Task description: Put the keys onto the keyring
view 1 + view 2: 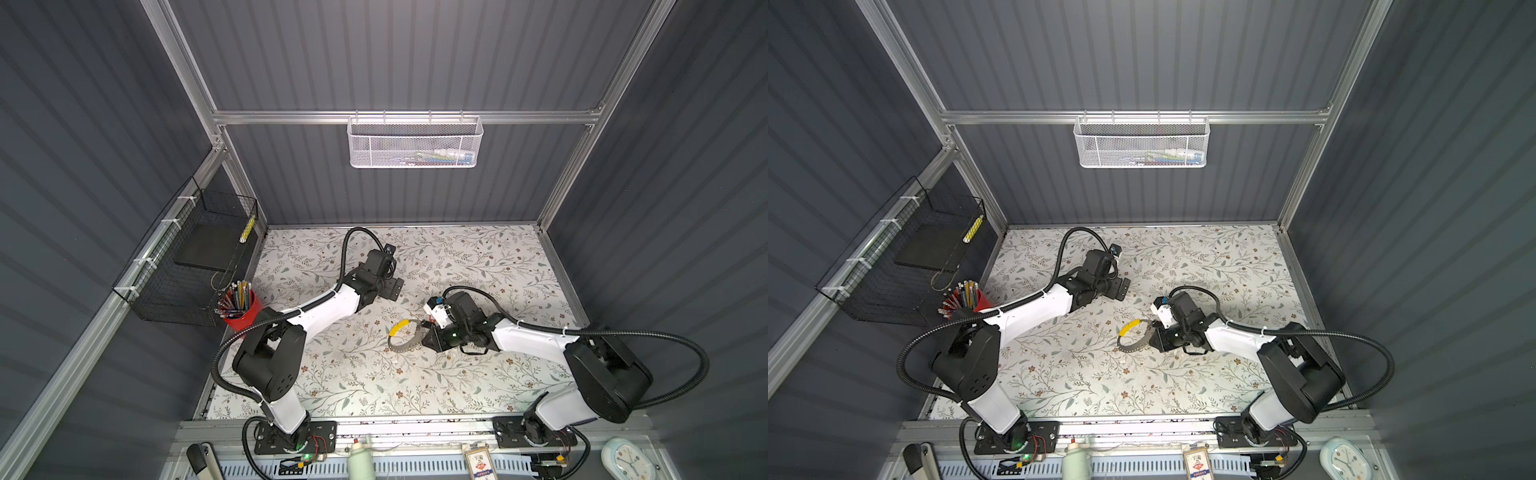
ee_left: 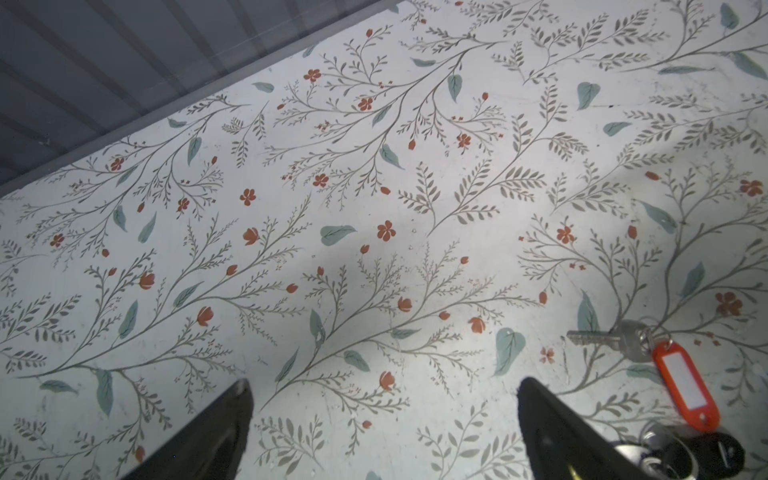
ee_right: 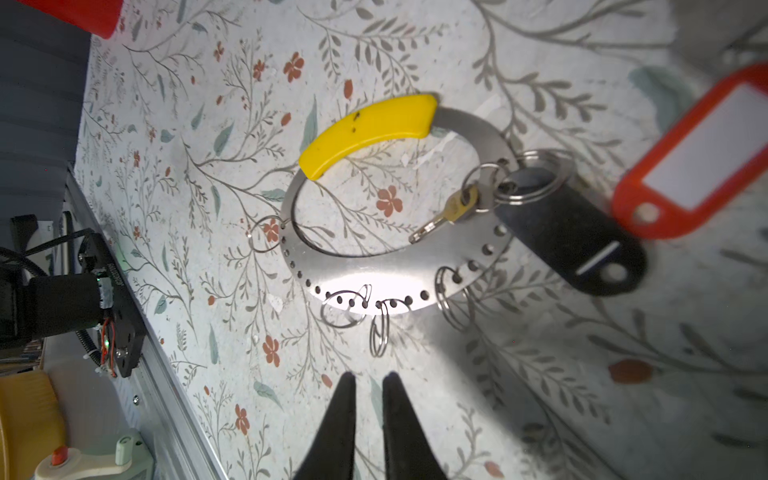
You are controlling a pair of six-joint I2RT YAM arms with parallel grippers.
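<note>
Keyring [image 3: 399,266] lies flat on the bench [image 3: 232,124], between my two arms. It is a thin, stiff metal band with a row of holes, several small split rings [image 3: 380,328] hooked through them, and a yellow plastic grip [image 3: 370,133]. I expect it to be light and rigid, but slick and hard to lift off the surface. The yellow grip looks like the best place to pinch.

The black-tagged key [image 3: 449,216] hangs from one hole by its own ring. The red-tagged key [image 2: 598,338] lies just beside the band, next to the black tag; whether it is hooked on, I cannot tell. It is small and flat, so I judge it easier to take by its plastic tag [image 2: 681,382] than by the blade.

My right hand [image 3: 370,380] is low, just short of the band's holed edge, nearly closed and empty. My left hand [image 2: 384,415] is wide open over bare bench near the red-tagged key, holding nothing.
</note>
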